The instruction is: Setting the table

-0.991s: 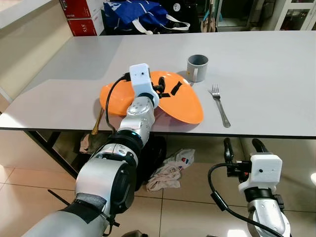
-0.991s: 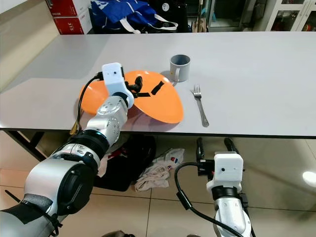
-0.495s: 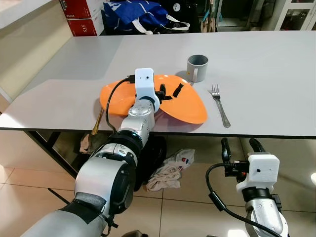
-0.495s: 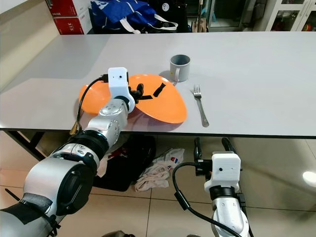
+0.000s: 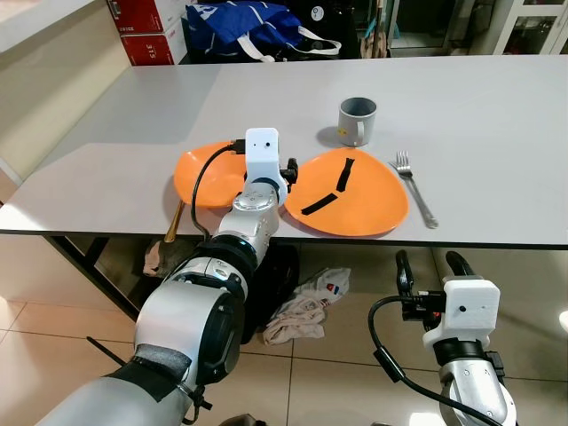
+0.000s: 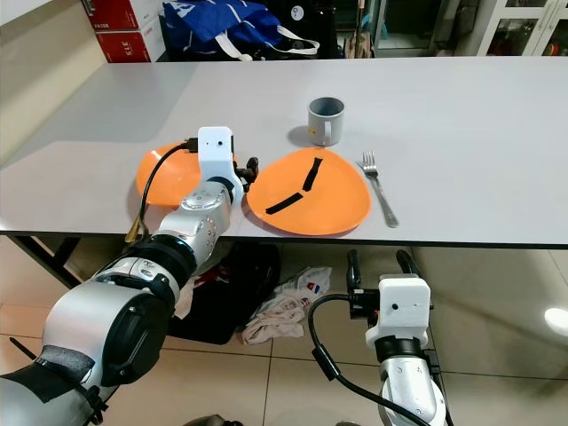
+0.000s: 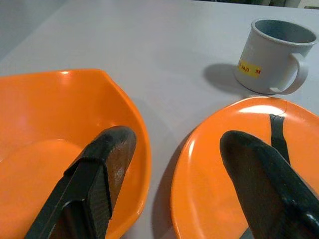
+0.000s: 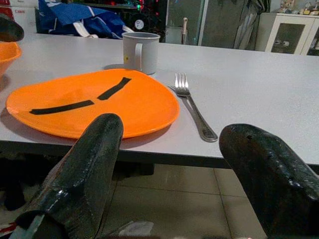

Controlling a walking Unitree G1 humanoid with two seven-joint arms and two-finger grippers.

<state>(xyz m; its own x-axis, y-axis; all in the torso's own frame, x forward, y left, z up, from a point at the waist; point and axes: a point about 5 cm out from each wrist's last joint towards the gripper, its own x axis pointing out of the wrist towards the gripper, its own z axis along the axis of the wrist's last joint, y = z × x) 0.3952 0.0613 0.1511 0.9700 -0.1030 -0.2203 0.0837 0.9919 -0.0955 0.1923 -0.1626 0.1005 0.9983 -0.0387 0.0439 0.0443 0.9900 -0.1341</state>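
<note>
Left eye view: orange plate (image 5: 348, 193) lay flat near the table's front edge, gray mug (image 5: 357, 121) behind it, fork (image 5: 417, 187) just beside its right rim.
Left gripper (image 5: 289, 170) sat between the plate and the orange bowl (image 5: 208, 175), holding nothing; right gripper (image 5: 424, 266) waited below the gray table (image 5: 479, 115). A gold utensil handle (image 5: 174, 222) overhung the front edge left of the bowl.
Left wrist view: fingers (image 7: 99, 169) spread, one over the bowl, the other over the plate rim.
Right wrist view: fingers (image 8: 82, 169) spread wide, empty, under table level facing the plate.
Judgement: plate placement looked done; next move likely a clean left-arm retreat, then the bowl or gold utensil. Plate rim sat close to the front edge; open tabletop lay behind and right.
</note>
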